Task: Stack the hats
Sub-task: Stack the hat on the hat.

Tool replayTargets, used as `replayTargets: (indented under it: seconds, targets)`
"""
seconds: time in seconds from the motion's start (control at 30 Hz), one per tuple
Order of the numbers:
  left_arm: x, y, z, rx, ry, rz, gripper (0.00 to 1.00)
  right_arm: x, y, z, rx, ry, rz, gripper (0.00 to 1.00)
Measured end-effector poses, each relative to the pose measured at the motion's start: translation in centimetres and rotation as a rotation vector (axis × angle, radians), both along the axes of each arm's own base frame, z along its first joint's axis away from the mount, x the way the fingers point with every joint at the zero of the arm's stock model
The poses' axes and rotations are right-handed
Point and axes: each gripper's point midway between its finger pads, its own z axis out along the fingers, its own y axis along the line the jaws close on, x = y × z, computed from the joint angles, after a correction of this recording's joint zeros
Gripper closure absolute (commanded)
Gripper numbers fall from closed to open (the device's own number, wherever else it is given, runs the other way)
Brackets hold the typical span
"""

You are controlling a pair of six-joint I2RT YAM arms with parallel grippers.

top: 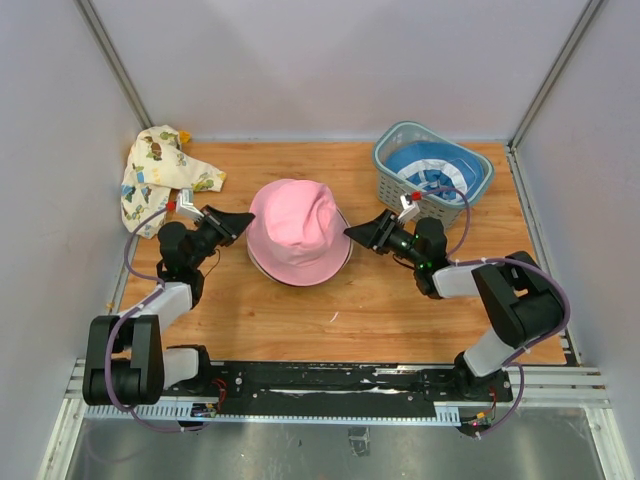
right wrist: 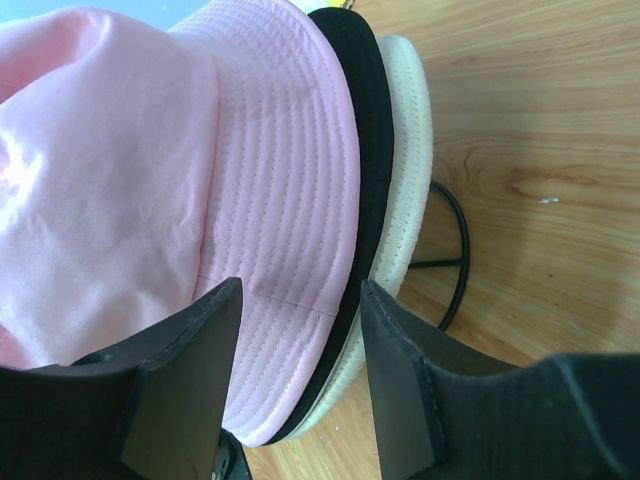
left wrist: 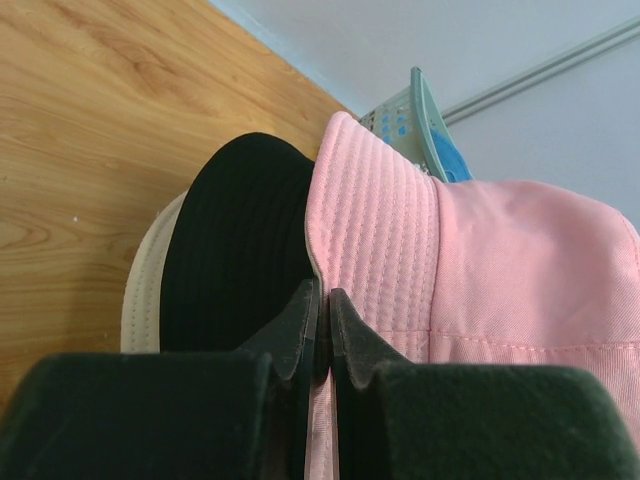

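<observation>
At the far left of the wooden surface lies a crumpled cream patterned cloth. The left end effector is pinched narrow on the brim of the pink fabric bucket hat. This hat sits mid-surface atop a black fabric hat and a plain cream fabric hat. The right end effector stands wide, with the stacked brims between its jaws, unclamped. Far right, a grey-green slatted plastic basket holds a blue-and-white hat.
</observation>
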Motion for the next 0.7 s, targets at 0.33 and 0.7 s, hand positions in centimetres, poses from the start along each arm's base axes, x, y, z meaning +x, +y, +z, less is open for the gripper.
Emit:
replayTargets:
  seconds: [0.33, 0.7]
  targets:
    - [-0.01, 0.0, -0.35, 0.003, 0.008, -0.001, 0.99, 0.05, 0.54, -0.59, 0.036, 0.015, 0.02, 0.48]
    - [-0.11, -0.09, -0.66, 0.013, 0.01, -0.009, 0.99, -0.03, 0.83, 0.04, 0.064, 0.007, 0.026, 0.52]
